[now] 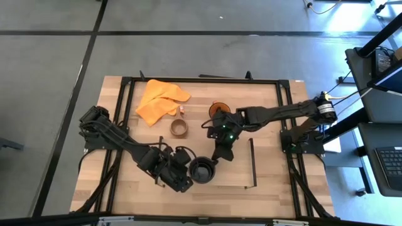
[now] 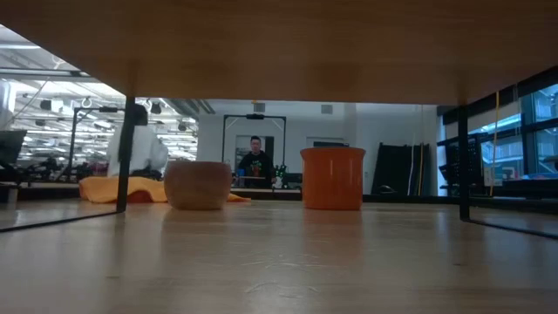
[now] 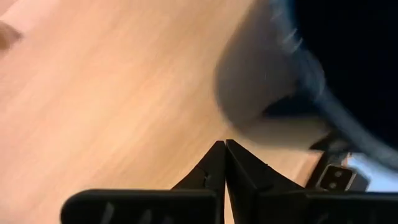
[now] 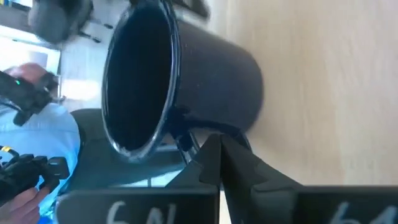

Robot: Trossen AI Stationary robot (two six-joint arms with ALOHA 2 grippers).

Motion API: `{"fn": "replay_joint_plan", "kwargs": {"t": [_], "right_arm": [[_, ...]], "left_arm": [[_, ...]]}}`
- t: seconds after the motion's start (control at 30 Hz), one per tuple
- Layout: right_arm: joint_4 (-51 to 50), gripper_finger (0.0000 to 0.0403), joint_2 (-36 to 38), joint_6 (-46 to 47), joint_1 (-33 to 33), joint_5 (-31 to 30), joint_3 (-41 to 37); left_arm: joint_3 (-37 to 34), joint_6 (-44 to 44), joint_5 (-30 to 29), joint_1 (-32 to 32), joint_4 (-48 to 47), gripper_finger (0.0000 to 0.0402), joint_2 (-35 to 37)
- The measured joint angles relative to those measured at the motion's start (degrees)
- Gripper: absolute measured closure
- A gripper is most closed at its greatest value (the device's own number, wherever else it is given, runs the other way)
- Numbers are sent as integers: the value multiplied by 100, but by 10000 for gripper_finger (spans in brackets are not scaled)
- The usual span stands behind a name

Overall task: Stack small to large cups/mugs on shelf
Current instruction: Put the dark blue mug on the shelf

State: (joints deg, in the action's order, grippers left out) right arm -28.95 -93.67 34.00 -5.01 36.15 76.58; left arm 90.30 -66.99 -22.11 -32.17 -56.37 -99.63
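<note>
The black mug (image 1: 202, 169) stands mouth up on the light-wood shelf (image 1: 239, 179), near the table's front, and is hidden in the low view. My left gripper (image 1: 182, 177) is shut close by its left side. My right gripper (image 1: 221, 154) is shut at its far right side, by the handle (image 4: 185, 135). The small tan wooden cup (image 1: 179, 128) (image 2: 198, 185) stands on its base farther back. The orange mug (image 1: 218, 108) (image 2: 332, 178) stands beyond it, partly under my right arm. My left gripper (image 3: 224, 147) points steeply down with its shut tips just short of the black mug's wall (image 3: 249, 93); whether they touch it, I cannot tell. My right gripper (image 4: 219, 140) slants down from the far right, its shut tips beside the mug's handle where it meets the wall. Nothing shows between the fingers. Whether they press on the handle, I cannot tell.
An orange cloth (image 1: 160, 100) lies at the far left of the table. A thin black frame (image 1: 252, 163) edges the shelf on the right, and a larger black frame (image 1: 207, 80) rings the table. A person (image 2: 255, 161) stands in the room beyond.
</note>
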Motion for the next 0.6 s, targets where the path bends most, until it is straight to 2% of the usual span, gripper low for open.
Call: {"fn": "replay_joint_plan", "kwargs": {"t": [0.27,0.43,0.6], "right_arm": [[-181,394,11,142,-364,1,0],[-131,394,11,129,-488,-206,0],[-69,394,11,23,-468,-357,0]], "left_arm": [[-2,-491,-379,-260,-525,399,642],[-2,-597,-324,-669,620,400,867],[2,-740,-171,-903,1410,401,584]]}}
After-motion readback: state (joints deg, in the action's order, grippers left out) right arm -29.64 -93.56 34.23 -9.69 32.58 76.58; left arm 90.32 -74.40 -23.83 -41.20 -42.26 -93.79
